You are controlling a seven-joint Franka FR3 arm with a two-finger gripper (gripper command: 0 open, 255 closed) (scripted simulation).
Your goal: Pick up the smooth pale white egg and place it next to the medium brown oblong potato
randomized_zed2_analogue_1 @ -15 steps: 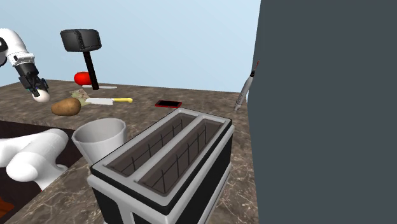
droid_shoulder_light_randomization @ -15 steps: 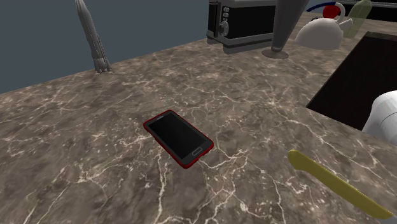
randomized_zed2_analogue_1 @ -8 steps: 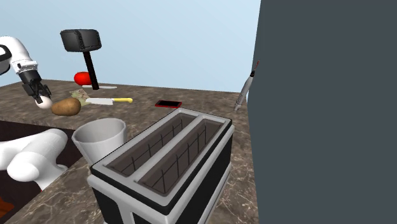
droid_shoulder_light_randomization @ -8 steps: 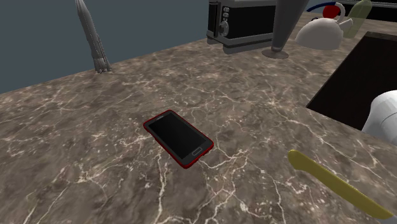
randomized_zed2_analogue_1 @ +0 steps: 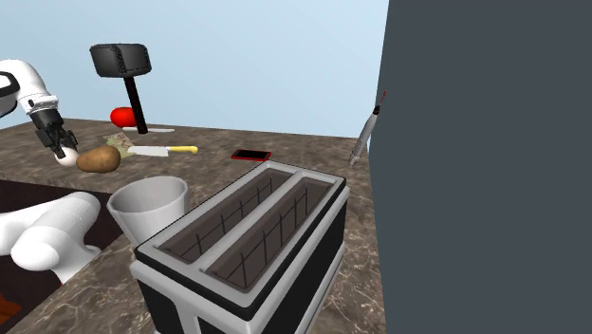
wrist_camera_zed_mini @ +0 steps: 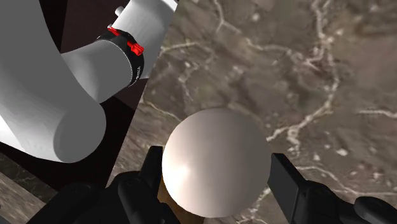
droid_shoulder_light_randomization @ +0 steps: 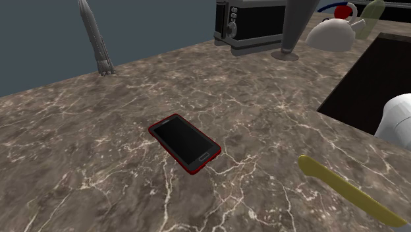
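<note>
Egg (wrist_camera_zed_mini: pixel 215 162), pale and smooth, is sitting between the two fingers (wrist_camera_zed_mini: pixel 287 186) of the black gripper (wrist_camera_zed_mini: pixel 216 175), which are clasping it from both sides. In the second exterior view the gripper is hanging low at the end of the white arm (randomized_zed2_analogue_1: pixel 28 87) and holding the egg just beside the brown oblong potato (randomized_zed2_analogue_1: pixel 99 159), on the potato's side away from the red-edged phone (randomized_zed2_analogue_1: pixel 251 155). Whether the egg is resting on the marble counter (randomized_zed2_analogue_1: pixel 313 157) cannot be told. A yellow-handled knife (randomized_zed2_analogue_1: pixel 163 149) is lying near the potato, between it and the phone. A black mallet (randomized_zed2_analogue_1: pixel 121 62) is standing upright behind the potato. A pale cup (randomized_zed2_analogue_1: pixel 150 204) is standing in front of the potato, nearer the camera, and a black toaster (randomized_zed2_analogue_1: pixel 247 237) is sitting well apart from the potato, nearer the camera than that cup. Another part of the white arm (wrist_camera_zed_mini: pixel 51 102) is curving over the dark area, close to the egg on the side away from the potato.
</note>
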